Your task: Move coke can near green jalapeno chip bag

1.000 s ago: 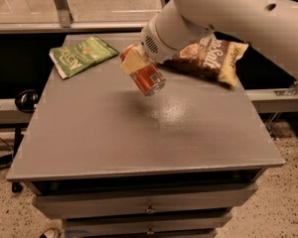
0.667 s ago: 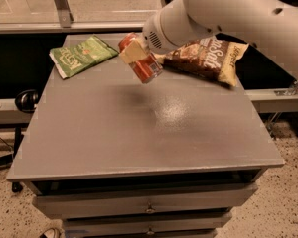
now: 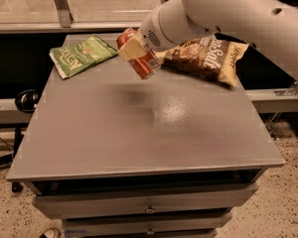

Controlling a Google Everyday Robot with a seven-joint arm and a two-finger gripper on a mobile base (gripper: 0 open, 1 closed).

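My gripper [image 3: 137, 53] is shut on the coke can [image 3: 143, 64], an orange-red can held tilted in the air above the back middle of the grey table [image 3: 139, 128]. A pale finger pad [image 3: 131, 48] lies across the can's upper side. The green jalapeno chip bag [image 3: 81, 55] lies flat at the table's back left corner, a short way left of the can. The white arm [image 3: 223, 14] reaches in from the upper right.
A larger brown-and-yellow chip bag [image 3: 208, 58] lies at the back right of the table, just right of the can. Drawers [image 3: 149, 207] sit under the table's front edge. A dark shelf and a window rail run behind the table.
The gripper has carried the coke can to the left and towards the back of the table, closer to the green bag. The bags have not moved.
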